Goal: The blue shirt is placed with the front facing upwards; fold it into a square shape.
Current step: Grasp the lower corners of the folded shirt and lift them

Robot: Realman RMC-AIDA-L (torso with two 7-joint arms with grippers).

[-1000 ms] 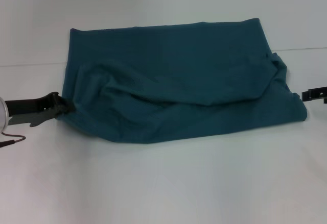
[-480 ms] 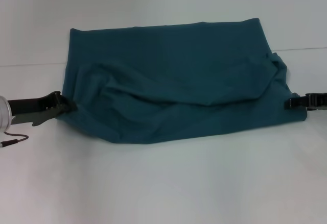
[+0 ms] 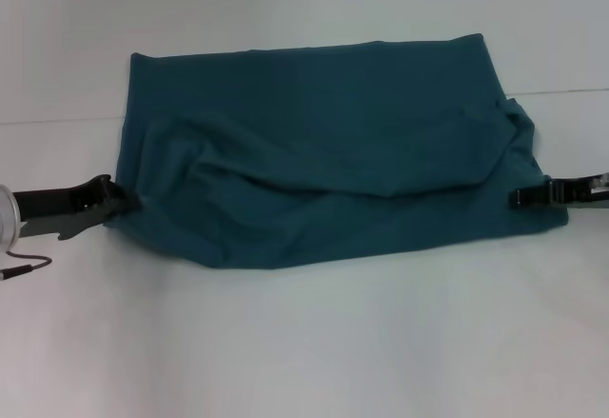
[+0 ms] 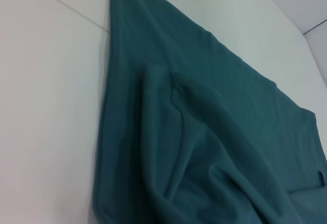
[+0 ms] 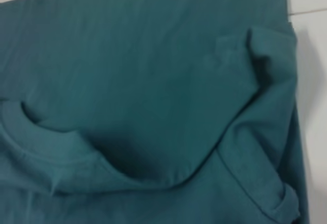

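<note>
Head view: one blue shirt, crumpled across mid-table. My left gripper touches its left edge, my right gripper its right edge; can't tell whether either is pinching cloth or apart. Left wrist view: soft, limp, light folds, so take hold at edges. Right wrist view: one ribbed collar, sleeve hem.
</note>
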